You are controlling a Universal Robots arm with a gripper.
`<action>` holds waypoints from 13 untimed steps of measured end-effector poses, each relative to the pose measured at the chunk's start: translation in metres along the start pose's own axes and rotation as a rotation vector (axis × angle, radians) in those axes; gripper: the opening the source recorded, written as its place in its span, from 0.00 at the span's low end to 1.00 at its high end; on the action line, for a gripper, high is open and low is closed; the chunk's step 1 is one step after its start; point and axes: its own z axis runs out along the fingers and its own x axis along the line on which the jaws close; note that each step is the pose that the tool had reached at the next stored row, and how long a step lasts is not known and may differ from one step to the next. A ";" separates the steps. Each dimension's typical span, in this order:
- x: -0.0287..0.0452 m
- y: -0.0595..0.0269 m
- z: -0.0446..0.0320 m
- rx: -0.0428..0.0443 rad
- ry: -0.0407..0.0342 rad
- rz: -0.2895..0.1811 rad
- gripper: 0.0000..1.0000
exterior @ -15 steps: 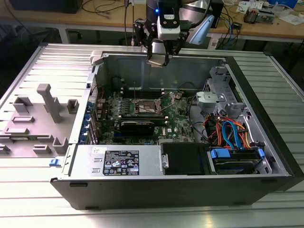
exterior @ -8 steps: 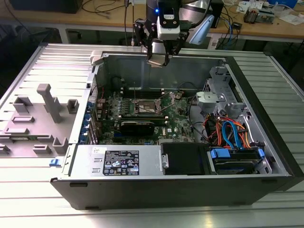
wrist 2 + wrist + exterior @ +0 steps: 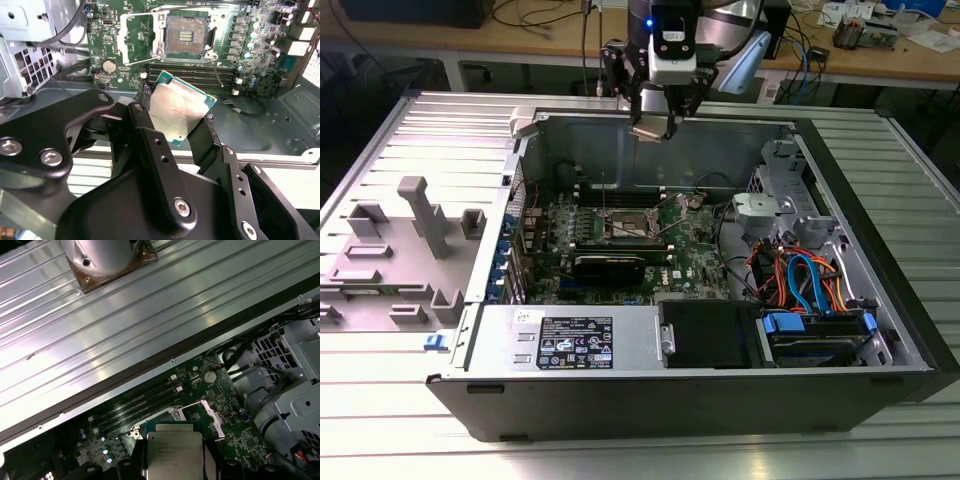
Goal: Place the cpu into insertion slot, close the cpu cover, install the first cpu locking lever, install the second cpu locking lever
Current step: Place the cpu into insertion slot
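My gripper (image 3: 655, 122) hangs over the back wall of the open computer case (image 3: 570, 112), well above the board. It is shut on the cpu (image 3: 179, 111), a flat silver-grey chip with a green edge, pinched on two opposite sides by the black fingers (image 3: 150, 137). In the first wrist view the cpu (image 3: 174, 452) sits between the fingers with its metal top showing. The insertion slot (image 3: 186, 35) lies bare on the green board, dark centre exposed. The cpu cover (image 3: 137, 39) stands swung open beside it. In the exterior view the slot (image 3: 630, 224) is in front of and below the gripper.
Long black memory slots (image 3: 190, 72) run between the slot and the gripper. A grey drive cage (image 3: 775, 205) and orange and blue cables (image 3: 800, 280) fill the case on the exterior view's right. The power supply (image 3: 570, 340) lies along the front. Grey plastic parts (image 3: 415, 240) lie outside, on the left.
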 end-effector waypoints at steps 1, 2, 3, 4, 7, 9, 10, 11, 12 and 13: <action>0.0000 0.0000 0.0001 -0.0001 -0.0010 0.011 0.55; 0.0000 -0.0001 0.0004 -0.0005 -0.0019 0.023 0.55; -0.0003 -0.0006 0.0007 -0.0008 -0.0025 0.030 0.55; -0.0008 -0.0017 0.0009 -0.0008 -0.0031 0.037 0.55; -0.0013 -0.0025 0.0010 -0.0006 -0.0036 0.043 0.55; -0.0013 -0.0025 0.0010 -0.0007 -0.0037 0.043 0.55; -0.0013 -0.0025 0.0010 -0.0007 -0.0036 0.043 0.55; -0.0013 -0.0025 0.0010 -0.0007 -0.0037 0.043 0.55; -0.0013 -0.0025 0.0010 -0.0007 -0.0037 0.043 0.55; -0.0013 -0.0025 0.0010 -0.0007 -0.0037 0.043 0.55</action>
